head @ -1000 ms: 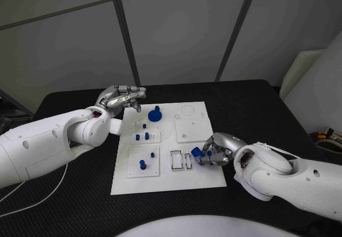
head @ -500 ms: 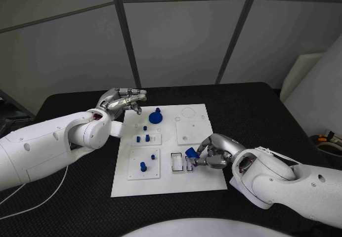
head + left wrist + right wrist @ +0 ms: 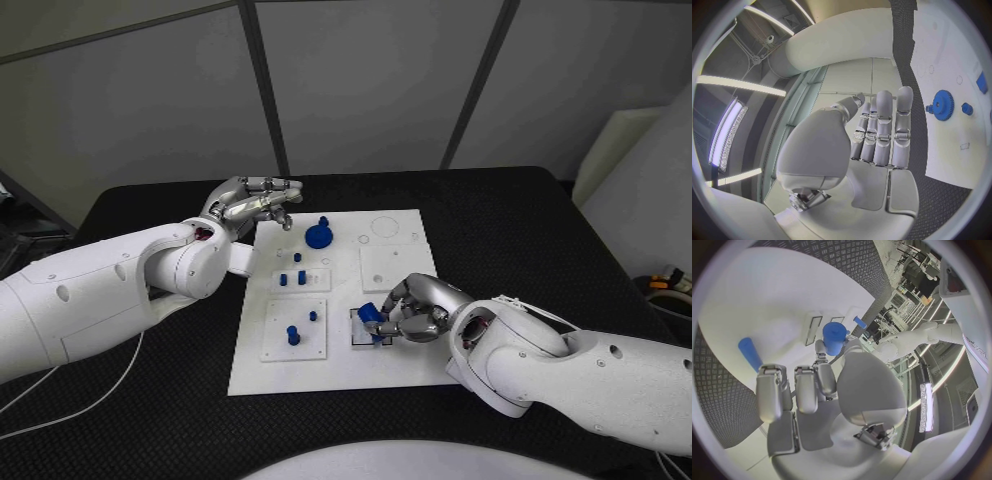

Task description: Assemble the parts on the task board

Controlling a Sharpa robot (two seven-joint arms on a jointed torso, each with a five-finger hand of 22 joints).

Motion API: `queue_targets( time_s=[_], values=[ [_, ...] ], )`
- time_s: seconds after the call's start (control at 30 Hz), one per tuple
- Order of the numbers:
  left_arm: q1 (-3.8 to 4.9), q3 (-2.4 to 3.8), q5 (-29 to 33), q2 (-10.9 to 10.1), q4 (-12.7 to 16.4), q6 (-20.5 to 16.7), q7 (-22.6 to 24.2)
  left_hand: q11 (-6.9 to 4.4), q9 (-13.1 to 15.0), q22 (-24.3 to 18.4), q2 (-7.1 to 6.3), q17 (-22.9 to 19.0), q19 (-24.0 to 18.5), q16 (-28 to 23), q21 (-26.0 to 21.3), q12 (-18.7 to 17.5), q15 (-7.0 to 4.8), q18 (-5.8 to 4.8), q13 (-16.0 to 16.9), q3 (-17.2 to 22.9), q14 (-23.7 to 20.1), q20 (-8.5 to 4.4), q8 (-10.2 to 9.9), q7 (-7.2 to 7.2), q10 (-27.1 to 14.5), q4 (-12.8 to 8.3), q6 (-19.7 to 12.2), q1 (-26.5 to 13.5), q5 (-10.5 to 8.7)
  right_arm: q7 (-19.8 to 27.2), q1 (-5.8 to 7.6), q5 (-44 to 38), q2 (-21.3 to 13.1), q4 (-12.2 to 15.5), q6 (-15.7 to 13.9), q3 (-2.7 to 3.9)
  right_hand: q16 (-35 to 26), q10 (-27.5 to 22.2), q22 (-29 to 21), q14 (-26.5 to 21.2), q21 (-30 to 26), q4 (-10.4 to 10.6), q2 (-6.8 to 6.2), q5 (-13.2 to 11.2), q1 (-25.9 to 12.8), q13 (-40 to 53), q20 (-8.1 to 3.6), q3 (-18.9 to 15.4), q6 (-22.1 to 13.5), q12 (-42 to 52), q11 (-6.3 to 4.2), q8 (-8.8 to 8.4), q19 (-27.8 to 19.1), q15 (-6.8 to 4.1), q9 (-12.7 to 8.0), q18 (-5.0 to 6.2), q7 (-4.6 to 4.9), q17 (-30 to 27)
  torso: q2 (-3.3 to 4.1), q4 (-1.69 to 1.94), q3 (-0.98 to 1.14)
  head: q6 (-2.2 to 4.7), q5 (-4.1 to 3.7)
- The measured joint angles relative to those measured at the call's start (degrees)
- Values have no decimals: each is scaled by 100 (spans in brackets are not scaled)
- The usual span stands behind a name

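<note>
Holding a blue part point(image 3: 371, 316) in my right hand point(image 3: 411, 310) just over the rectangular slots on the task board point(image 3: 397, 365), I judge assembly partly done. Several parts already stand seated; my left hand point(image 3: 254, 203), fingers curled and empty, hovers at the board's far corner near the blue gear point(image 3: 317, 236).

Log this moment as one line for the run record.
left hand: open, over task board far corner | right hand: holds blue part above rectangular slots | blue gear: on board

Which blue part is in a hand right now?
The blue block that the right hand holds over the slots near the task board's front edge; the gear and the other parts lie untouched.
</note>
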Motion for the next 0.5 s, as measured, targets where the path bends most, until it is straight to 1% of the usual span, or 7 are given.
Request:
queue_targets(
  time_s=[0.07,0.13,0.23,0.3,0.33,0.4,0.5],
  values=[
    [0,0,0,0,1,0,0,0,0,-1,23,0,0,0,0,0,-6,0,0,0,-6,0,0,0,0,0,0,23,0,1,0,23,52,-48,42,0,0,0,0,20,0,-2,-9,-51,-68,0,0,-45,41,-9,0,19,0,-20,38,0,-8,0,1,-3,1,-4,10],
    [0,0,0,0,4,2,0,0,0,-1,22,0,0,0,0,0,-7,0,0,0,-7,0,0,0,0,0,0,22,0,2,0,38,95,-89,72,0,0,0,0,21,0,0,-23,-86,-82,0,-15,-47,85,-9,0,19,-15,-20,40,0,-44,0,3,-8,3,-6,14],
    [0,0,0,2,7,5,-1,0,0,-1,21,0,0,0,0,0,-7,0,0,0,-7,0,0,0,0,0,0,21,0,7,4,56,155,-141,102,5,0,0,0,20,0,7,2,-151,-120,8,-21,-86,113,-9,0,19,-21,-20,73,0,-71,0,3,-10,5,-11,26],
    [0,0,0,2,8,8,-1,0,0,0,21,0,0,0,0,0,-7,0,0,0,-7,0,0,0,0,0,0,21,0,13,5,65,185,-166,117,6,0,20,0,20,0,-6,-16,-209,-164,8,-21,-105,125,-26,-22,19,-21,-20,97,0,-84,0,3,-12,5,-15,32],
    [0,0,0,3,9,9,-1,0,0,0,21,0,0,0,0,0,-7,0,0,0,-7,0,0,0,0,0,0,21,0,15,5,70,203,-185,124,6,0,9,0,20,0,1,12,-287,-215,8,-22,-145,134,-37,-33,19,-19,-20,114,0,-92,0,3,-12,6,-16,35],
    [0,0,0,5,9,11,-1,0,0,0,21,0,0,0,0,0,-7,0,-1,0,-7,0,0,0,0,0,0,21,0,19,5,75,223,-208,133,6,0,-1,0,20,0,-10,1,-452,-276,8,-41,-195,146,-37,-43,21,0,-20,147,1,-104,0,3,-12,7,-18,42],
    [0,0,0,6,9,13,-1,0,0,0,21,0,0,0,0,0,-7,0,-1,0,-7,0,0,0,0,0,0,21,0,20,4,81,252,-248,144,5,-31,-1,0,20,0,8,-14,-873,-494,8,-41,-288,176,-82,-43,61,0,-20,204,1,-124,0,3,-14,7,-26,55]
  ],
)
